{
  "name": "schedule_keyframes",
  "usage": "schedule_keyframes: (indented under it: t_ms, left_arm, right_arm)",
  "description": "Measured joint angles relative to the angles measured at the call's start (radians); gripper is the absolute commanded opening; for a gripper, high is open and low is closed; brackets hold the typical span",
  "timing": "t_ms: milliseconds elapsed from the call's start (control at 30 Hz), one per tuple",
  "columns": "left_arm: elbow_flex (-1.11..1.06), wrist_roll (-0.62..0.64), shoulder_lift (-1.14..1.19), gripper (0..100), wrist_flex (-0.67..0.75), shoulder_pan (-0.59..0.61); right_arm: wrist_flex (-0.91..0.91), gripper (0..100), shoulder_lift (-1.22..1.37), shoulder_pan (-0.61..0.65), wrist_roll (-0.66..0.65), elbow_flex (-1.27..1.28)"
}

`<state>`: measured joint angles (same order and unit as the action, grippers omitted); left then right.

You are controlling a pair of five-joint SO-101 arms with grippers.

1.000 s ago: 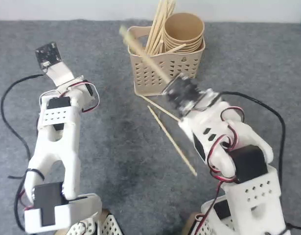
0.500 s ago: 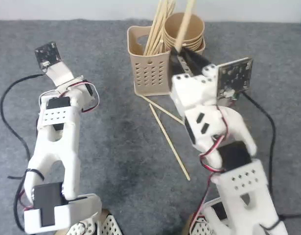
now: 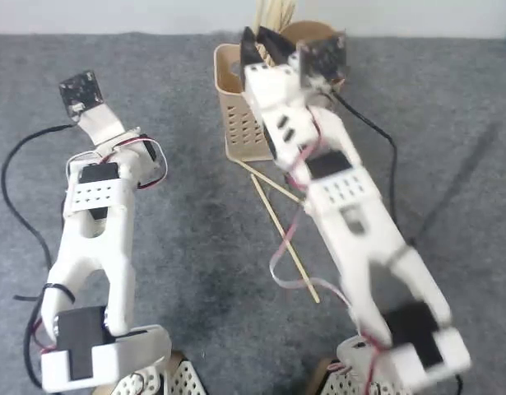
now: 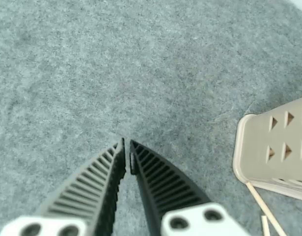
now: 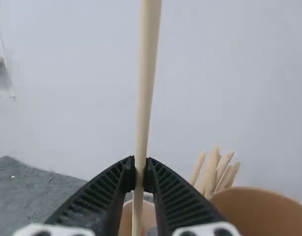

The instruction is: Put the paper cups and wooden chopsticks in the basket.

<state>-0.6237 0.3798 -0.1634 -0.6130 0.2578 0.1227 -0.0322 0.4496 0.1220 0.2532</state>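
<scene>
Nearest, two loose chopsticks [image 3: 285,239] lie on the grey carpet [image 3: 178,239] just in front of the basket [image 3: 236,123], not yet collected. Off to one side, the left gripper [image 4: 126,142] hangs over bare carpet, jaws together on nothing. Farther on, the right gripper [image 5: 140,164] is clamped on one upright chopstick [image 5: 147,73] above the basket. This looks like the drop-in step, and the next move calls for a release over the opening. Inside the basket stand a bundle of chopsticks [image 5: 212,169] and paper cups [image 5: 261,211].

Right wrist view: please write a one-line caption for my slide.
Right gripper shut on one wooden chopstick, with paper cups and other chopsticks beyond.
</scene>
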Motion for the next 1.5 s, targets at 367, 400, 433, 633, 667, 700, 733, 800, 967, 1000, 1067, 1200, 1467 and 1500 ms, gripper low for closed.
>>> schedule_keyframes:
  t_ms: [367, 400, 433, 633, 667, 700, 733, 800, 967, 1000, 1067, 1200, 1467, 1500]
  left_arm:
    - [-0.005, 0.000, 0.000, 2, 0.011, 0.000]
    - [-0.015, 0.002, 0.000, 2, 0.021, 0.000]
    - [-0.029, 0.002, 0.000, 2, 0.034, 0.000]
    - [-0.043, 0.002, 0.000, 2, 0.066, -0.015]
    - [-0.043, 0.002, 0.000, 2, 0.066, -0.021]
    - [-0.043, 0.002, 0.000, 2, 0.066, -0.023]
    - [-0.043, 0.002, 0.000, 2, 0.066, -0.026]
    - [-0.043, 0.002, 0.000, 2, 0.063, -0.037]
    - [-0.043, -0.025, 0.000, 2, -0.015, -0.124]
    - [-0.043, -0.049, 0.000, 2, -0.032, -0.144]
    - [-0.043, -0.095, 0.000, 2, -0.063, -0.180]
    - [-0.043, -0.118, 0.000, 5, -0.127, -0.249]
    - [-0.120, -0.132, 0.000, 26, -0.163, -0.376]
    - [-0.143, -0.144, 0.000, 25, -0.163, -0.408]
  right_arm:
    - [-0.164, 12.1, 0.252, 0.000, 0.043, -0.275]
    - [-0.193, 12.3, 0.252, 0.000, 0.043, -0.284]
    - [-0.218, 12.1, 0.252, 0.000, 0.043, -0.295]
    - [-0.327, 12.6, 0.232, 0.000, 0.034, -0.321]
    - [-0.356, 12.6, 0.213, 0.000, 0.034, -0.321]
    - [-0.390, 12.6, 0.193, 0.000, 0.034, -0.321]
    - [-0.423, 12.4, 0.164, 0.000, 0.034, -0.321]
    - [-0.499, 12.4, 0.092, -0.002, 0.034, -0.321]
    - [-0.786, 12.6, -0.163, 0.000, 0.034, -0.321]
    - [-0.859, 12.6, -0.222, 0.000, 0.034, -0.321]
    - [-1.014, 12.6, -0.342, -0.012, 0.034, -0.321]
    - [-1.297, 12.4, -0.545, -0.071, 0.034, -0.324]
    - [-1.662, 12.5, -0.651, -0.256, 0.034, -0.328]
    - [-1.689, 12.3, -0.651, -0.281, 0.034, -0.328]
